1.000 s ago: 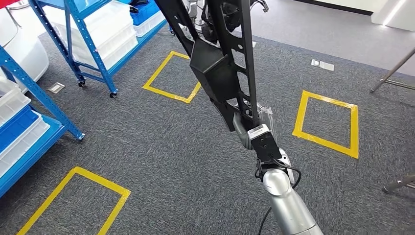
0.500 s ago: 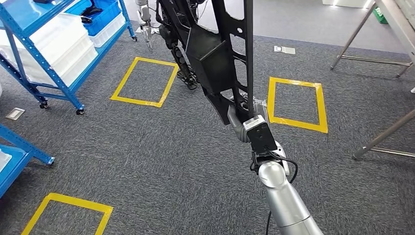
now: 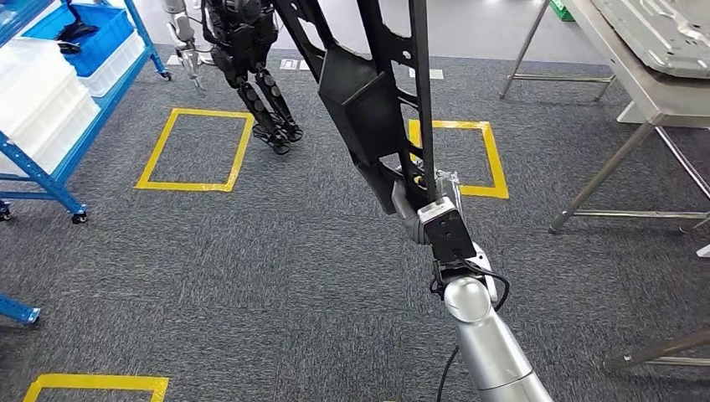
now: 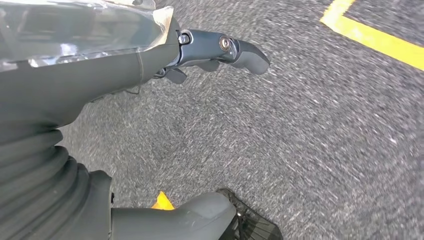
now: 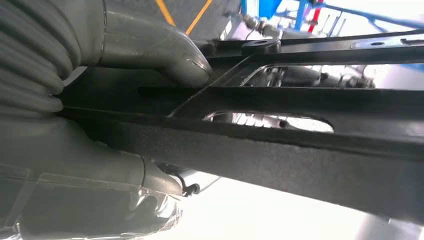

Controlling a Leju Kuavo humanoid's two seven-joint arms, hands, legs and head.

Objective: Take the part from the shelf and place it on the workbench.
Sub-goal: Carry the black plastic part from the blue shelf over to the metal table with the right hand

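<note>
A long black part [image 3: 377,100], an openwork frame of bars with a boxy block on one side, stands nearly upright above the grey carpet [image 3: 251,268], its lower end gripped by the right robot hand [image 3: 416,205] at the tip of a silver arm [image 3: 490,343] rising from the bottom of the head view. In the right wrist view the thick grey thumb [image 5: 160,52] presses onto the part's dark bars [image 5: 280,135], with the rest of that robot hand wrapped round beneath. The left robot hand [image 4: 150,70] hangs over bare carpet holding nothing, its dark fingers [image 4: 235,50] stretched out and apart from the thumb [image 4: 200,215], though motion blur softens the view. Yellow tape squares [image 3: 197,151] mark the floor on both sides of the part. To the right stands a metal desk [image 3: 645,92] on slanted legs, carrying a grey pressed-metal panel [image 3: 661,25]. At the left edge, a blue shelf [image 3: 46,180] on castors holds white and blue bins [image 3: 92,42]. Beyond the nearer tape square, a second humanoid robot [image 3: 247,59] with dark legs stands on the carpet, well apart from the part.
</note>
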